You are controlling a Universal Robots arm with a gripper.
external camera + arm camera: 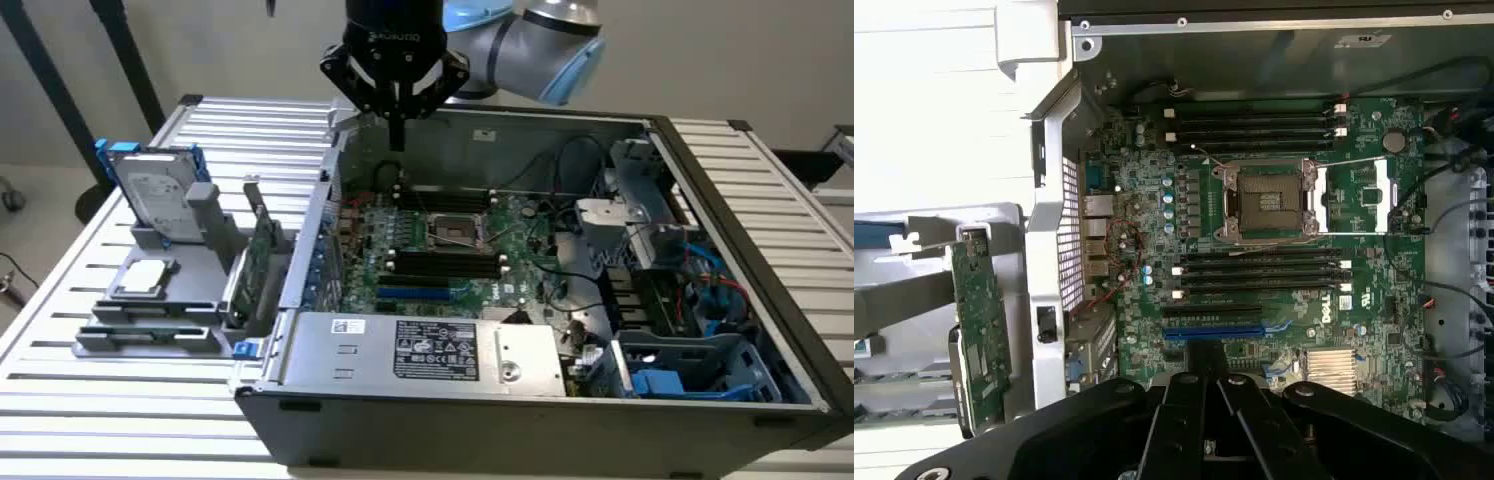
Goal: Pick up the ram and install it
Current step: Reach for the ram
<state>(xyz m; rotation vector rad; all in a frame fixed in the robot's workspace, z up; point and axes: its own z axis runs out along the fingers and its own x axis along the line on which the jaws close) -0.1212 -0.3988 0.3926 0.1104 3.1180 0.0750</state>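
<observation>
Gripper, fingers pinched together, above the motherboard in the open case, ram lying in the side rack

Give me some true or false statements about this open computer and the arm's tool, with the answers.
1. The tool hangs above the open computer case. True.
2. The CPU socket has a cooler mounted on it. False: the socket is bare.
3. The black memory slots on the motherboard hold no sticks. True.
4. The hard drive sits inside the case. False: it stands in the gray holder outside the case, at the exterior view's left.
5. The tool grips a green board. False: it is shut with nothing in it.
</observation>
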